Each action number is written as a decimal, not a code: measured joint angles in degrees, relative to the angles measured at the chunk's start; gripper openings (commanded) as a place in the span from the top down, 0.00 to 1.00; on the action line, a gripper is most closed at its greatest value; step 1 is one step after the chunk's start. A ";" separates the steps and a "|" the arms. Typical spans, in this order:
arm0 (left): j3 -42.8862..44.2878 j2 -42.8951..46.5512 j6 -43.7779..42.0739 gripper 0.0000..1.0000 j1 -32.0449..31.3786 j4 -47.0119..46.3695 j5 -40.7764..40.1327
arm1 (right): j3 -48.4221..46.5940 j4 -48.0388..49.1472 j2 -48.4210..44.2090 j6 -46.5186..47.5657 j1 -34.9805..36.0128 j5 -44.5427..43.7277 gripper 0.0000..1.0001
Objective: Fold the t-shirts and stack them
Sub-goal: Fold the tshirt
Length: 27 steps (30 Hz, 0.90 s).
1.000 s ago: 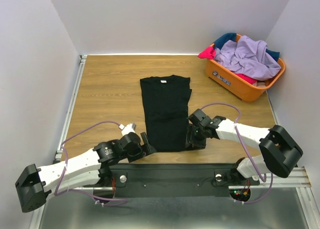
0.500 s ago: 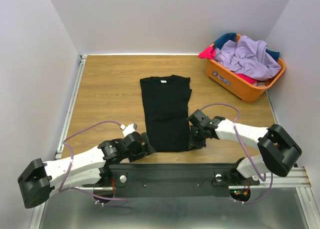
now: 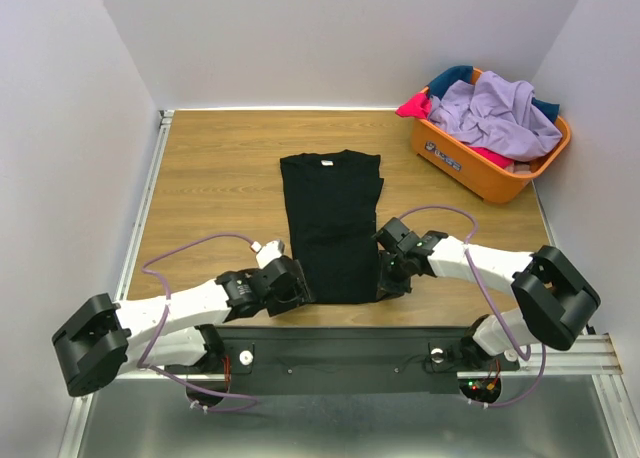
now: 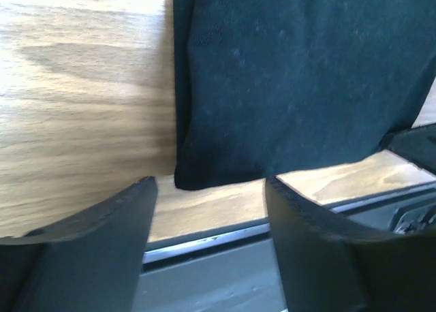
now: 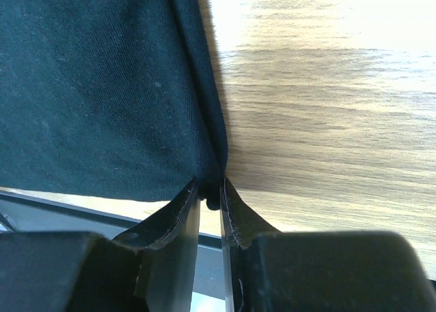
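A black t-shirt (image 3: 332, 223) lies folded into a long strip on the wooden table, collar at the far end. My left gripper (image 3: 297, 288) is open at the shirt's near left corner (image 4: 197, 176), which lies just ahead of the gap between the fingers, not held. My right gripper (image 3: 385, 281) is slightly open around the shirt's near right corner (image 5: 212, 189), not yet pinching a fold of black cloth. More t-shirts, lavender (image 3: 495, 113), pink-red (image 3: 413, 105) and teal (image 3: 450, 77), lie piled in the orange basket.
The orange plastic basket (image 3: 480, 168) stands at the far right of the table. The table's near metal edge (image 4: 204, 240) runs just below both grippers. White walls enclose the table on three sides.
My left gripper has moved right, up to the shirt's near left corner. My right gripper has stayed at the near right corner.
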State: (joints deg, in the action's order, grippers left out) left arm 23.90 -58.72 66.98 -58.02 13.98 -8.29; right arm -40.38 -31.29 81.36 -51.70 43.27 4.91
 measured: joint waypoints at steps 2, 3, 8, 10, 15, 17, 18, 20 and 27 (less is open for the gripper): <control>0.28 -1.62 -0.76 0.43 0.00 -0.94 -0.20 | -0.17 -0.02 0.20 0.39 0.00 0.09 0.78; 0.57 -2.01 -0.76 0.46 0.02 -0.94 -0.17 | -0.20 -0.04 0.24 0.55 0.00 0.11 0.78; 0.81 -3.52 -1.64 0.57 0.02 -1.07 -0.28 | -0.24 -0.07 0.24 1.03 0.00 0.17 0.78; 0.79 -3.43 -1.60 0.60 0.02 -0.81 -0.28 | -0.31 -0.13 0.31 1.18 0.02 0.20 0.78; -0.20 -2.49 -1.20 0.78 0.02 -0.70 -0.22 | -0.55 -0.20 0.59 1.57 0.07 0.24 0.82; -0.22 -2.47 -1.09 0.90 0.02 -0.72 -0.13 | -0.68 -0.20 0.72 1.86 0.13 0.26 0.90; -0.22 -2.47 -1.07 0.95 0.02 -0.81 -0.13 | -0.70 -0.20 0.76 1.86 0.22 0.26 0.93; -0.22 -2.47 -1.09 1.00 0.02 -0.94 -0.07 | -0.74 -0.20 0.76 2.19 0.33 0.31 1.00; -0.13 -0.74 -2.99 1.00 0.02 -0.04 0.55 | -1.88 -2.54 -0.11 2.82 0.33 0.48 1.00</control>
State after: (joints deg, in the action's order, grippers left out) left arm 23.77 -59.46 63.99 -58.00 13.93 -7.75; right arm -42.26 -33.82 81.25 -48.88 43.59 5.39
